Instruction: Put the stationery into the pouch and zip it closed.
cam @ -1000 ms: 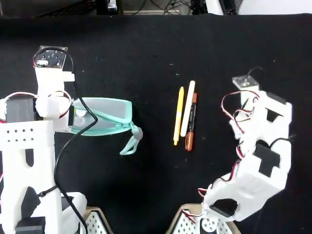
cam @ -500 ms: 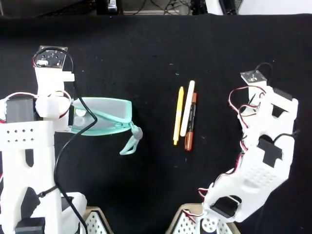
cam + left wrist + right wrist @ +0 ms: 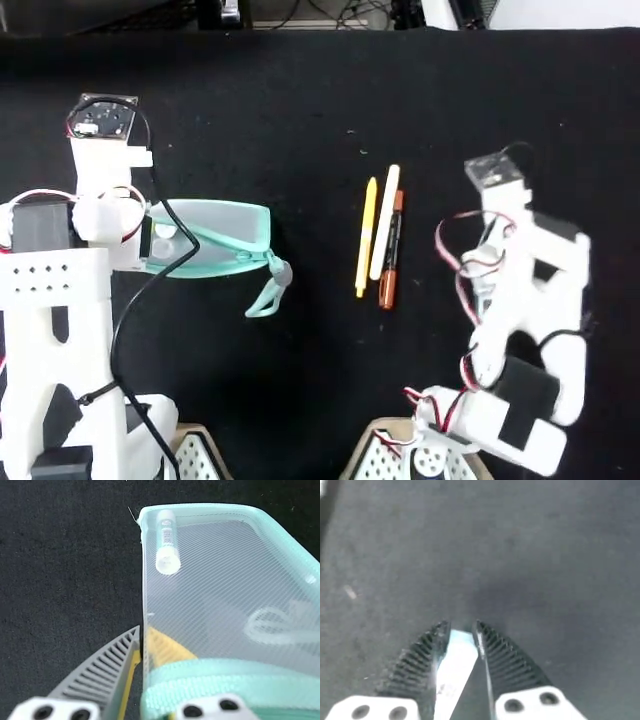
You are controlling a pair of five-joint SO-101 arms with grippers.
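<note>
Now the right arm (image 3: 520, 270) has swung back left, nearer the three pens (image 3: 385, 222) lying right of the pouch (image 3: 215, 238), but grabbing the white and light-blue thing between its fingers looks next. I cannot tell if the right claw (image 3: 460, 627) is open. The left claw (image 3: 142, 645) pinches the pouch's left end.

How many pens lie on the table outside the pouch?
3, side by side on the table: yellow pen, white pen, brown pen. Others may be hidden inside the pouch.

Left gripper (image 3: 145, 645) clamped, right gripper (image 3: 461, 630) pointing downward, unclear whether open
</note>
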